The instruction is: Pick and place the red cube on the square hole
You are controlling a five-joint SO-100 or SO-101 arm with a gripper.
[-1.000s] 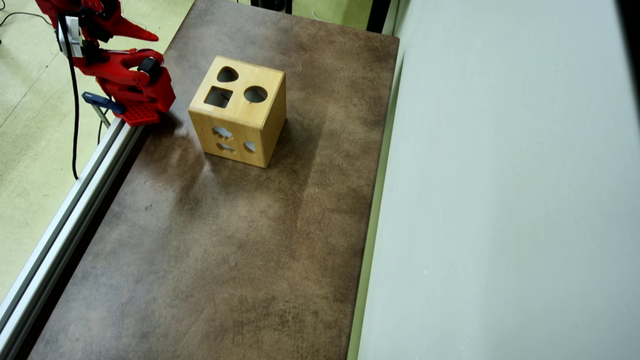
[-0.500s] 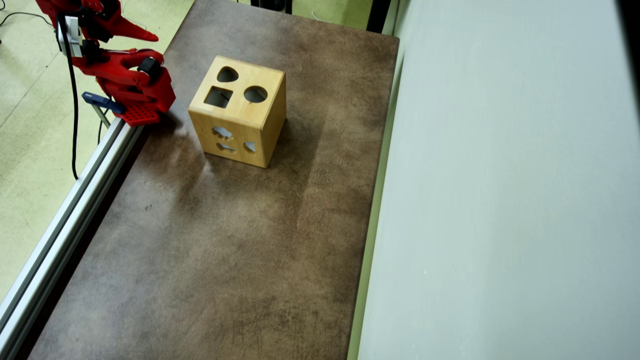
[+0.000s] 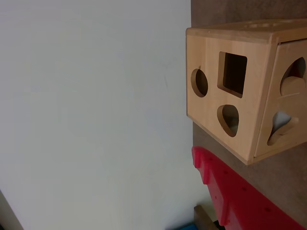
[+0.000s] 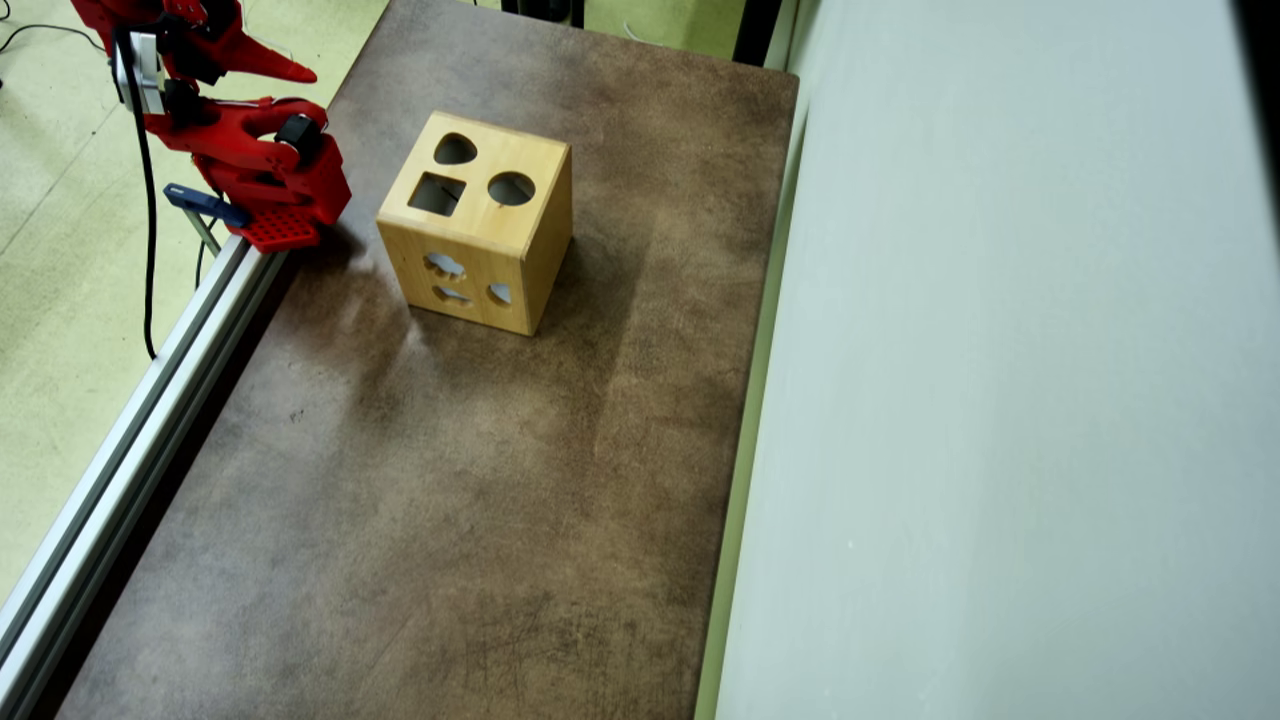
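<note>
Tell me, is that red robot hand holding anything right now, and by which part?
Nothing seen held. The hand is folded back at the table's corner, away from the wooden box; no red cube shows in either view.

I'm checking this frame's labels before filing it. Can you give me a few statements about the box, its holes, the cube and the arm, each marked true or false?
1. The wooden box stands on the brown table. True.
2. The square hole is on the box's top face in the overhead view. True.
3. A red cube lies on the table beside the box. False: no red cube shows in either view.
4. The gripper hangs directly over the box. False: it sits off the table's left edge in the overhead view.
5. The top face has a round hole as well. True.
</note>
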